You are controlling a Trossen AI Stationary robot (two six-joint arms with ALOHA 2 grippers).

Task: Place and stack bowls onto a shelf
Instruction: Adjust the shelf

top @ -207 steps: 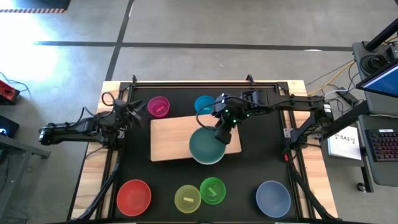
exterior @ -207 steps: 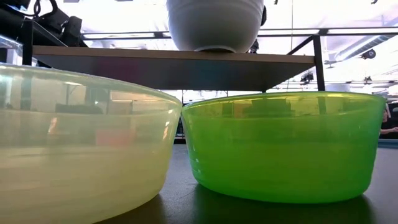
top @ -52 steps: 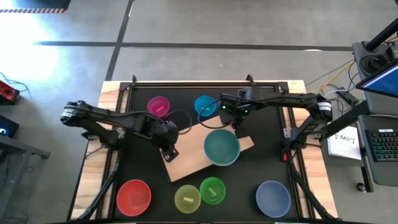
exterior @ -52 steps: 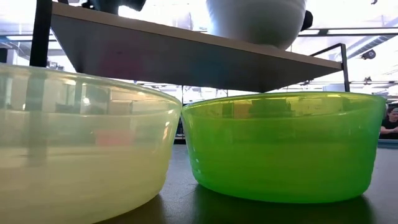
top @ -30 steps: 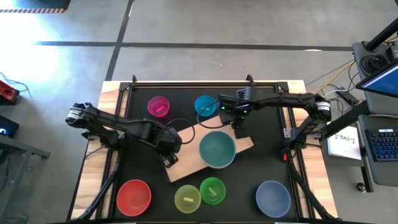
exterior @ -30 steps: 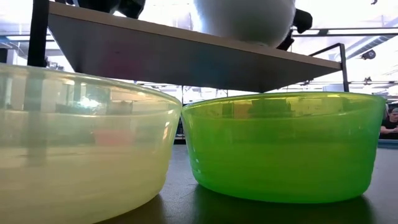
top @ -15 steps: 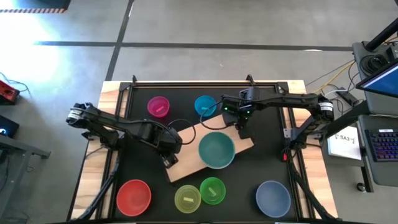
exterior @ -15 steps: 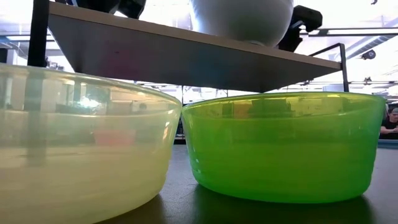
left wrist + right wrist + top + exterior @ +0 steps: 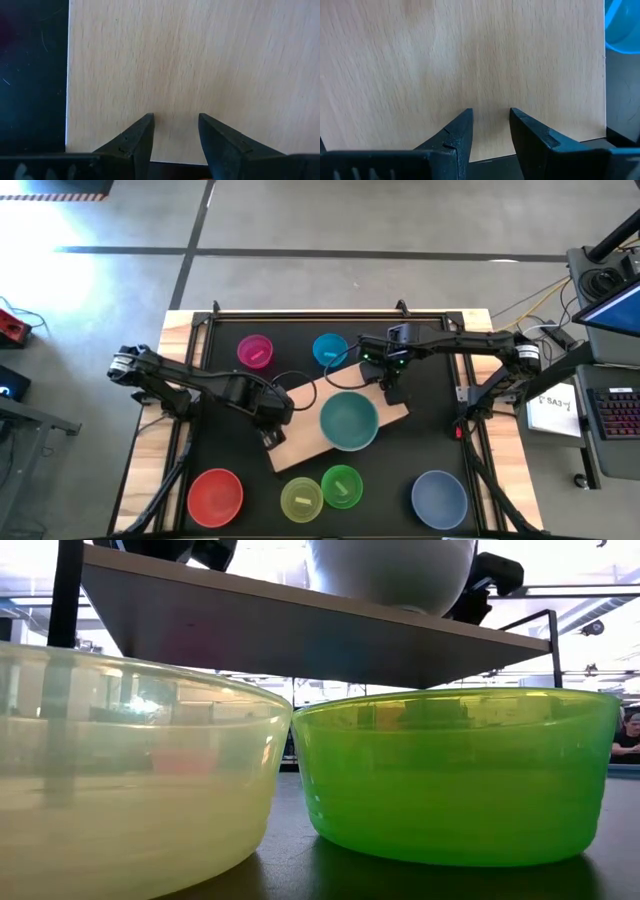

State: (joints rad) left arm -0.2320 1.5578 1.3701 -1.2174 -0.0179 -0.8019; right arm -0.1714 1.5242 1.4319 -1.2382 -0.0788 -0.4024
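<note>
Here, two tools hover over a skewed shelf (image 9: 330, 425)
Left tool (image 9: 175, 131) and right tool (image 9: 490, 125) narrowly parted, empty; stiff board, teal bowl (image 9: 349, 421) could slide

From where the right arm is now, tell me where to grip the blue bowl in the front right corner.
Grip the slate-blue bowl by its rim, coming straight down, one finger inside and one outside the wall. It sits upright and open on the black mat, apart from the other bowls, so any rim section looks reachable; the side nearest the right gripper probably suits best.
</note>
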